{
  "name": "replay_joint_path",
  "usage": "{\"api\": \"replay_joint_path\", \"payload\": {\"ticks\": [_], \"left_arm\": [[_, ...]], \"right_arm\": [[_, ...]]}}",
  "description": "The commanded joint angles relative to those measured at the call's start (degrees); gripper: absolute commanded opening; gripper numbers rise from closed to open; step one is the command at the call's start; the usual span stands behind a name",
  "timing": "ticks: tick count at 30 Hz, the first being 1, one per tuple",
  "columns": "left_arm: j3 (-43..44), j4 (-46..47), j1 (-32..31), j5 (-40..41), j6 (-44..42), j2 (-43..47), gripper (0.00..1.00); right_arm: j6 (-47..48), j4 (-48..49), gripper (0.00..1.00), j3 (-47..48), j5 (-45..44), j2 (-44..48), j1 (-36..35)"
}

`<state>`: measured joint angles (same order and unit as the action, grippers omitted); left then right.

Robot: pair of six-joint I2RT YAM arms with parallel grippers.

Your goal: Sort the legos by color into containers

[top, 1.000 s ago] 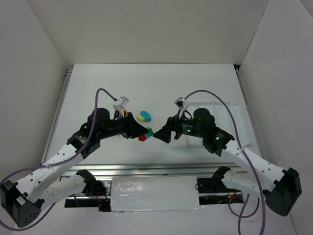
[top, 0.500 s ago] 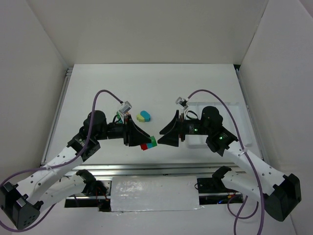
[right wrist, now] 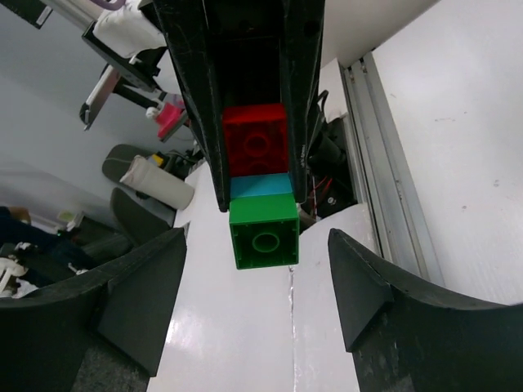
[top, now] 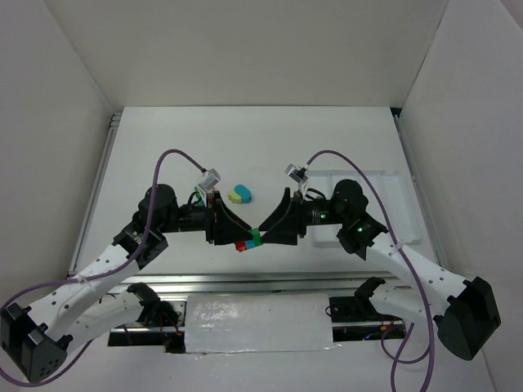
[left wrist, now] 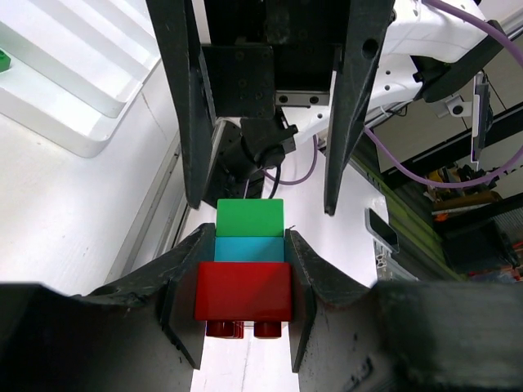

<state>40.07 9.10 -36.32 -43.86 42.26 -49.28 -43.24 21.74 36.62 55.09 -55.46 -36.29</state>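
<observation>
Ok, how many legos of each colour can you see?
Red legos: 2
Teal-blue legos: 3, one loose
Green legos: 3, the second in the tray
Pale yellow lego: 1
Total: 9

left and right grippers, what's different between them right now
The left black two-finger gripper is shut on the stack of red, teal and green plastic bricks, clamping its red end; the right black two-finger gripper is open, jaws wide either side of the green end, touching nothing. Both face each other.
</observation>
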Motion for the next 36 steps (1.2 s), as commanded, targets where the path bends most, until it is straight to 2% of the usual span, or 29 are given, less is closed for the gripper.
{"api": "replay_joint_path", "payload": {"ticks": [1, 7, 8, 10, 11, 12, 13, 14, 16, 22, 26, 30, 32, 34, 35, 36], "left_arm": [[1.4, 2.6, 0.0, -0.1, 0.0, 0.0, 0.0], [1.8, 3.0, 0.1, 0.3, 1.1, -0.2, 0.0], [1.9, 3.2, 0.1, 0.3, 1.3, -0.3, 0.0], [2.1, 3.5, 0.1, -0.2, 1.6, -0.4, 0.0], [2.1, 3.6, 0.1, -0.4, 2.0, -0.5, 0.0], [2.1, 4.1, 0.1, -0.4, 2.2, -0.6, 0.0], [2.1, 4.1, 0.1, -0.7, 2.5, -0.6, 0.0], [2.1, 4.3, 0.0, -1.2, 2.6, -0.7, 0.0], [2.1, 4.8, 0.1, -1.9, 2.9, -0.8, 0.0], [1.9, 4.6, 0.0, -3.3, 1.8, -0.2, 0.0], [1.7, 4.5, 0.2, -3.1, 1.7, 0.6, 0.0], [2.9, 1.1, 0.3, 0.7, 0.5, 1.5, 0.0], [3.0, -1.4, 0.5, 1.6, -0.5, 1.8, 0.0], [4.0, -4.3, 0.7, 6.9, -1.8, 1.8, 0.0], [4.3, -7.9, 0.7, 9.0, -2.4, 1.6, 0.0], [5.7, -10.7, 0.7, 11.6, -3.4, 1.3, 0.0]], "right_arm": [[-1.3, 5.0, 0.76, -0.6, 1.5, -0.7, -1.5], [-0.2, 4.4, 0.64, -1.0, 0.6, -2.5, -2.1], [0.2, 4.4, 0.56, -1.0, 0.6, -2.8, -2.1], [0.2, 4.6, 0.49, -1.0, 0.7, -3.2, -2.2], [0.0, 4.9, 0.34, -1.0, 0.9, -3.6, -2.1], [0.0, 5.2, 0.28, -1.0, 1.1, -3.8, -2.1], [0.1, 5.5, 0.18, -1.1, 1.2, -3.9, -2.1], [0.4, 5.9, 0.14, -1.4, 1.1, -4.0, -1.9], [1.2, 6.5, 0.0, -1.6, 1.4, -4.0, -1.6], [1.8, 15.1, 0.0, -4.6, 8.1, -5.1, 1.8], [3.6, 14.0, 0.0, -4.9, 9.4, -6.9, 4.0], [6.2, 6.2, 0.0, -4.9, 6.4, -7.1, 8.6], [8.1, -0.5, 0.0, -4.6, 2.3, -6.5, 11.6], [11.9, -9.8, 0.0, -1.7, -4.6, -5.4, 13.0], [13.0, -15.4, 0.0, 0.2, -19.8, -5.1, 13.2], [12.6, -26.5, 0.0, 4.0, -29.5, -4.9, 13.2]]}}
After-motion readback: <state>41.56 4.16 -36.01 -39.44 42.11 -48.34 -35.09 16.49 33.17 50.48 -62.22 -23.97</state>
